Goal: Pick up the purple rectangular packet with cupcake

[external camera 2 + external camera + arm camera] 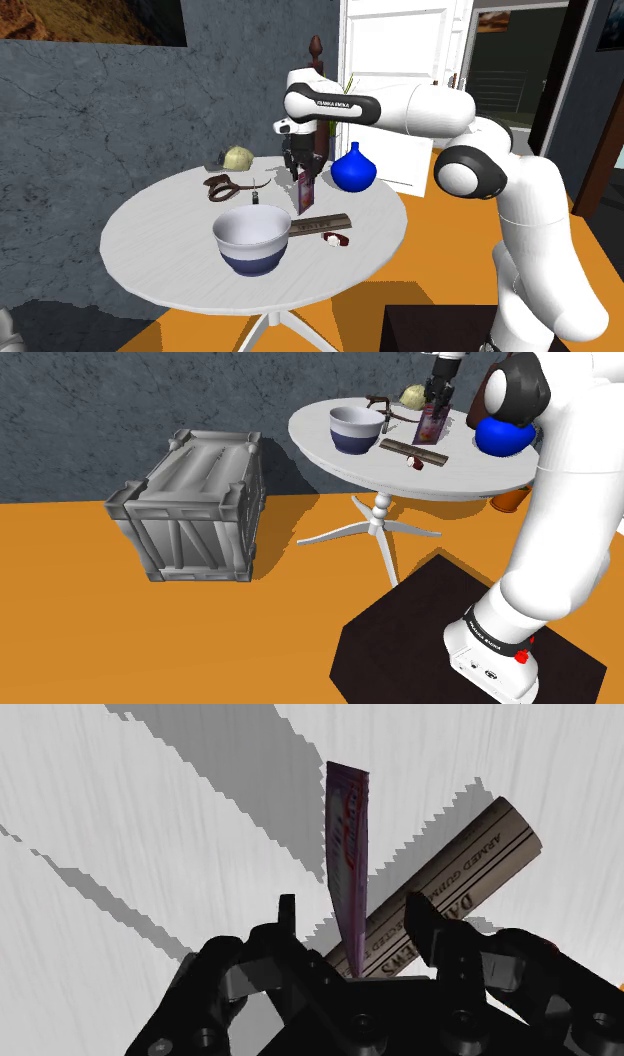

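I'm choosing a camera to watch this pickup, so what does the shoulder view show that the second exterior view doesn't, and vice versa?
Shoulder view: the grey crate in full, on the orange floor beside the table. Second exterior view: the white door behind the arm and a picture high on the wall. Both: the round white table, the bowl, the blue vase, and the fingers at the upright purple packet.

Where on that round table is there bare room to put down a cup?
Bare tabletop lies at the second exterior view's left, between bowl, scissors and rim. The middle is crowded: gripper straddling purple packet, rolled-up newspaper, blue vase.
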You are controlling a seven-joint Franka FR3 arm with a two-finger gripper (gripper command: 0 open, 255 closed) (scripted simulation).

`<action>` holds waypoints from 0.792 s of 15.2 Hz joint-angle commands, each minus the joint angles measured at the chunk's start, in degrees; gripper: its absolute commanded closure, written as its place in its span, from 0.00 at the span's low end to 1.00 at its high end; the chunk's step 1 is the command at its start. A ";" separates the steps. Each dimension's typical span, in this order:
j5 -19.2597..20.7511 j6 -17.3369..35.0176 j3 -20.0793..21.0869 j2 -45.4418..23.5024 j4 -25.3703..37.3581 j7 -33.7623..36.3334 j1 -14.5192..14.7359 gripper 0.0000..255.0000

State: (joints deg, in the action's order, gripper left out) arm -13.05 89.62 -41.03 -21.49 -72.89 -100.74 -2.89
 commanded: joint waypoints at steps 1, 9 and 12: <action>0.04 0.25 -0.01 0.07 -0.29 -0.01 0.07 1.00; 0.05 0.17 0.00 0.08 -0.22 0.04 0.09 1.00; -0.53 -2.66 0.05 -0.83 3.44 -0.06 -0.92 1.00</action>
State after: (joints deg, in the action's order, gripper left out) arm -13.51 87.70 -40.98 -22.21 -70.28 -100.84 -3.64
